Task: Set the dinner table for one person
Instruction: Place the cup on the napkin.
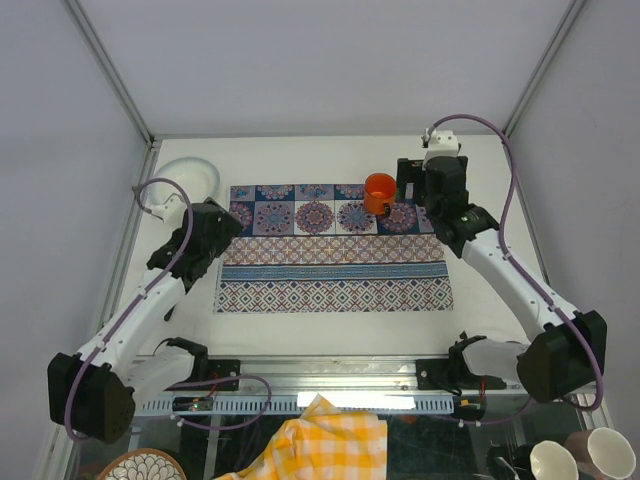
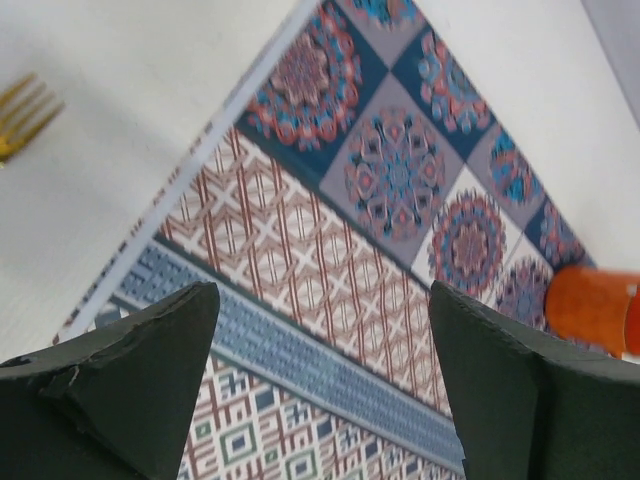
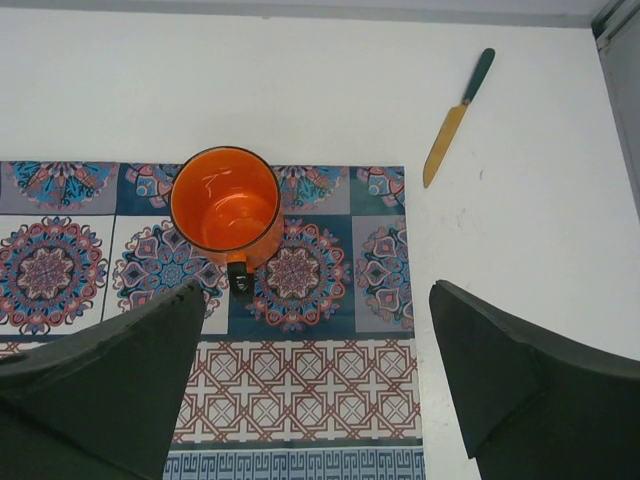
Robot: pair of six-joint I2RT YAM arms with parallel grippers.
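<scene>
The dinner table (image 1: 300, 155) is a plain white top with a blue-and-purple tile-print cloth (image 1: 335, 260) spread in its middle. An orange mug (image 1: 379, 192) stands upright and empty on the cloth's far right corner; it also shows in the right wrist view (image 3: 225, 205) and in the left wrist view (image 2: 595, 308). My right gripper (image 1: 411, 190) is open and empty just beside the mug (image 3: 315, 390). My left gripper (image 1: 222, 224) is open and empty above the cloth's far left part (image 2: 320, 390). A gold knife with a dark handle (image 3: 458, 118) lies on the table right of the cloth. Gold fork tines (image 2: 20, 115) show left of the cloth.
A white plate (image 1: 190, 175) sits at the table's far left corner. Aluminium rails (image 1: 120, 100) edge the table. Below the near edge lie a yellow checked cloth (image 1: 325, 440), a patterned bowl (image 1: 140, 466) and pale mugs (image 1: 580, 455).
</scene>
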